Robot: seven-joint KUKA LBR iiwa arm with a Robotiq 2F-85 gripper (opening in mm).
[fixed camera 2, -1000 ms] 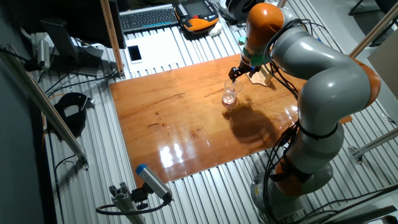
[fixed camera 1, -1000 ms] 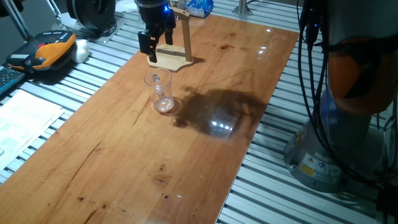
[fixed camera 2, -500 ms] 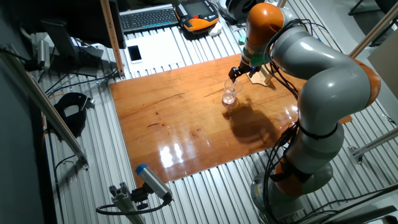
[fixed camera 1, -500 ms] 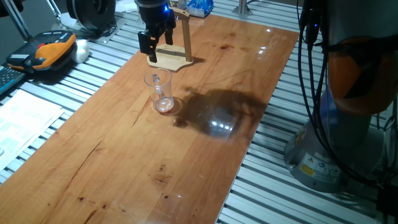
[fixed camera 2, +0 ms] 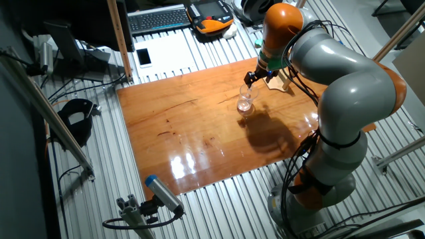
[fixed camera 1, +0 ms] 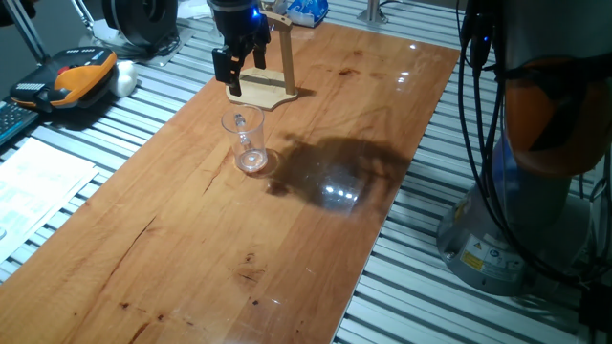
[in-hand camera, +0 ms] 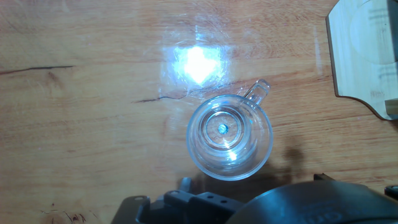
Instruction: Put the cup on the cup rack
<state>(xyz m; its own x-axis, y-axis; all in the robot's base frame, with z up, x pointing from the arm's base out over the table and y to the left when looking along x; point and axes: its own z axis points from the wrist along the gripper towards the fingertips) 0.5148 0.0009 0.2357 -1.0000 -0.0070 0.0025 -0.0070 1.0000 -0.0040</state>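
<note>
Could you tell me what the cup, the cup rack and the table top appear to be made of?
The cup looks like clear glass: the wood grain shows through it, and its thick base glints. The cup rack seems to be pale, unpainted wood with a matte face. The table top looks like reddish-brown wood under a glossy varnish, since it mirrors the lamps.

One cup (fixed camera 1: pixel 248 141) stands upright on the one wooden table (fixed camera 1: pixel 287 239), directly below the gripper (fixed camera 1: pixel 237 59). One cup rack (fixed camera 1: pixel 271 67) sits just beside the gripper, with a single upright post. One orange-and-black handheld device (fixed camera 1: pixel 72 81) lies well off to the gripper's side, next to one white ball-like object (fixed camera 1: pixel 125 77).
</note>
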